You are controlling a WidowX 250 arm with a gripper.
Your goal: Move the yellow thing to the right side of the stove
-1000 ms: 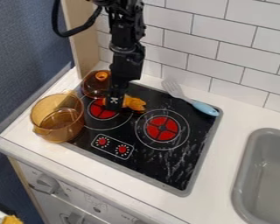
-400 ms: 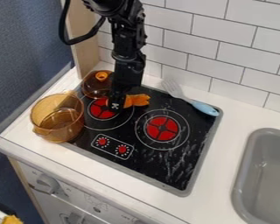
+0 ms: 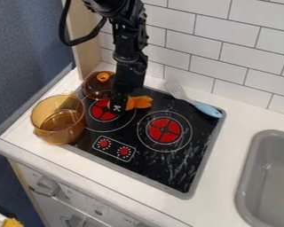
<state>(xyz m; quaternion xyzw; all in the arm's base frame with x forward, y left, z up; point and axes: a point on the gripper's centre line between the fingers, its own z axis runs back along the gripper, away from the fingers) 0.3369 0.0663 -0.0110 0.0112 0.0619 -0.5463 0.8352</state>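
Gripper (image 3: 116, 105) low over stove's (image 3: 150, 166) back-left part, pointing down; cannot tell how far open, or whether it holds anything. Yellow thing (image 3: 138, 102), more orange, right beside it, partly hidden behind, at stove's back left; placement probably suits grasp by its near end. Lid (image 3: 98, 87) at stove's back-left corner, close by gripper, likely snag if swung left. Pot (image 3: 57, 119) at stove's left edge, out of rightward path. Spatula (image 3: 195, 104) across stove's back-right edge; likely needs clearing by low carry along back.
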